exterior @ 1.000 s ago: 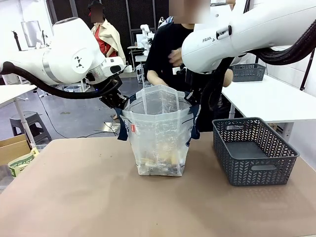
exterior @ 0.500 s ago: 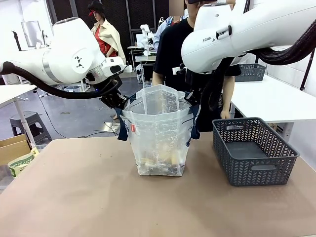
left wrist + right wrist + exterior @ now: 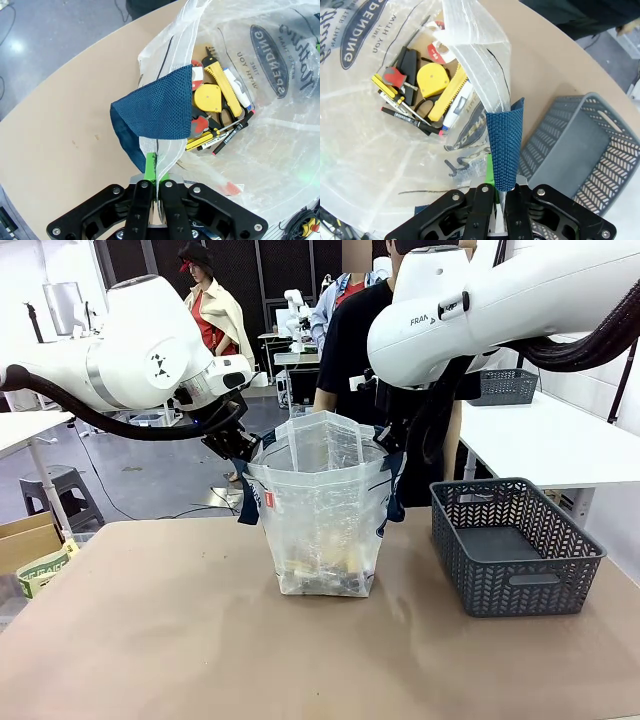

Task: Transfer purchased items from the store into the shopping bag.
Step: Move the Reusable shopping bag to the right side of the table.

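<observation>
Here, left gripper (image 3: pixel 153 169) and right gripper (image 3: pixel 495 186), clamped on the rim at 9 and 3 o'clock, spread the shopping bag (image 3: pixel 320 510) holding purchased items (image 3: pixel 210 97); store (image 3: pixel 520 578) at 3 o'clock. Slipping plastic could collapse its mouth.

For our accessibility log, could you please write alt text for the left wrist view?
The left gripper, shut, pinches the rim of the translucent shopping bag by its navy handle, holding it open on the tan table. Inside lie small items, including a yellow tape measure and markers.
</observation>
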Available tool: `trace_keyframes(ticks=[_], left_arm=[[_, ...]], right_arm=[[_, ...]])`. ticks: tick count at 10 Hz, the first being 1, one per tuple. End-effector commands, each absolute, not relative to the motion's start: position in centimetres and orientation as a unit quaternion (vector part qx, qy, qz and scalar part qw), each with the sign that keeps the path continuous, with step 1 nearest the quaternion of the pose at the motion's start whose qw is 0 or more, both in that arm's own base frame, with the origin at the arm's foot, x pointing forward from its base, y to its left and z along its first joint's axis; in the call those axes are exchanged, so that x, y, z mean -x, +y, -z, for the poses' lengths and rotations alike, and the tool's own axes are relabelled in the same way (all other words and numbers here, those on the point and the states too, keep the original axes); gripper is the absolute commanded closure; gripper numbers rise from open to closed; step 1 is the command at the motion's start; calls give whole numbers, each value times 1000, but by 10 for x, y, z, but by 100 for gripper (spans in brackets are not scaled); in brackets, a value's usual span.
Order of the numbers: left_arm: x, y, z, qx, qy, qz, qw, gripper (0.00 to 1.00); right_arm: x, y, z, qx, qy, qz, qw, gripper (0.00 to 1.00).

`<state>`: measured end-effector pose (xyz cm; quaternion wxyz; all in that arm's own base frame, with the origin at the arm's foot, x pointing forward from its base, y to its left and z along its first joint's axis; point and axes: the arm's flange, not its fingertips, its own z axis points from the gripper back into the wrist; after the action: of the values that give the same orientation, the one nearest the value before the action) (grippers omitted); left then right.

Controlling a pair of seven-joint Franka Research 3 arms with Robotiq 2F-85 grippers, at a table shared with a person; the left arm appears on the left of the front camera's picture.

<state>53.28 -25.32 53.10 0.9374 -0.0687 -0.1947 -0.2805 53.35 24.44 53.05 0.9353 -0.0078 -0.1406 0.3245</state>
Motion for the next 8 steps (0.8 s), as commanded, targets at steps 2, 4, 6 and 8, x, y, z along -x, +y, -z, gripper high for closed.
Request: trace_keyframes(ticks=[2,4,6,8], left_arm=[[-533,-251,-531,64,-195,278,938,100],[-533,-251,-531,64,-195,278,938,100],[-533,-251,-531,64,-195,278,938,100],[-533,-251,-531,64,-195,278,938,100]], right_arm=[[-534,244,-532,9,-142,-324,935,100],[-534,244,-532,9,-142,-324,935,100],[-534,244,-532,9,-142,-324,935,100],[-534,244,-532,9,-142,-324,935,100]])
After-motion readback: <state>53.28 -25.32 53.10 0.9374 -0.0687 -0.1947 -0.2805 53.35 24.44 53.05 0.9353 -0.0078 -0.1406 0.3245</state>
